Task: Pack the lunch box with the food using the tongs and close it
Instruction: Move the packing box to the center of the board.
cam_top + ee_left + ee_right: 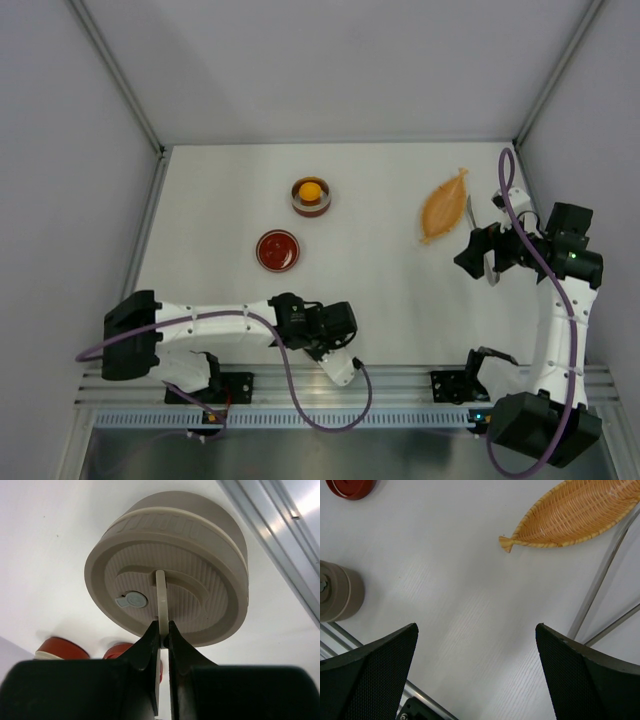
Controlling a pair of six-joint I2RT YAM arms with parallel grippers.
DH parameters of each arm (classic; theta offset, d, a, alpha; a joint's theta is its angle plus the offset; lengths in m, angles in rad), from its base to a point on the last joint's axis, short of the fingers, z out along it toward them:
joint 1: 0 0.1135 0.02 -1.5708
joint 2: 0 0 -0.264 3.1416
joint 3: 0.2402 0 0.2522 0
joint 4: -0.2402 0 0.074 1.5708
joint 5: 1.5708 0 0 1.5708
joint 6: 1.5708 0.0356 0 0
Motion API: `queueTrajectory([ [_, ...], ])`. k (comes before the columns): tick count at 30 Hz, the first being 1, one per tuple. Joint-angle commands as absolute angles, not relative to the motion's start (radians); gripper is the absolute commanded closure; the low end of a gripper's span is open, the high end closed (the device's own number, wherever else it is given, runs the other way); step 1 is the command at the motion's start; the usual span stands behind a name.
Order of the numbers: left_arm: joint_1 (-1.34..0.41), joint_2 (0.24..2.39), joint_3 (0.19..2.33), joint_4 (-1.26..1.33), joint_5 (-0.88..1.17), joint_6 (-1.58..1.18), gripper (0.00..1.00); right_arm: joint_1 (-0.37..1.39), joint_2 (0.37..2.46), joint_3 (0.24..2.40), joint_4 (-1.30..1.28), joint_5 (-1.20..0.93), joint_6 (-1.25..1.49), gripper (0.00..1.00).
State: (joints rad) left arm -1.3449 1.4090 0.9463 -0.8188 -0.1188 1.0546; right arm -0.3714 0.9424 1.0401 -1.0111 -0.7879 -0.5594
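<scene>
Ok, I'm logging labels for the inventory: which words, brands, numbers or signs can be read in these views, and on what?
No readable text in any view.
Beige round lid: only moulded ridges and a small grey-blue valve, no lettering.
Red round container: no markings visible.
Woven leaf-shaped basket: plain weave, no label.

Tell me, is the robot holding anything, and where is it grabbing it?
The left tool pinches the beige lid by its thin handle. The right tool is open, holding nothing.
</scene>
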Motion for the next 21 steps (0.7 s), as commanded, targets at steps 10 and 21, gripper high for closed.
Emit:
queueTrajectory([
  [10, -1.305, 1.627, 1.135, -0.778, -0.087, 1.051, 0.98, -0.4, 0.916, 1.043, -1.014, -0.813, -0.584, 0.01],
  [21, -1.307, 1.773, 1.267, -0.595, -0.097, 1.069, 0.98, -0.498, 0.926, 1.043, -1.074, -0.841, -0.673, 0.01],
])
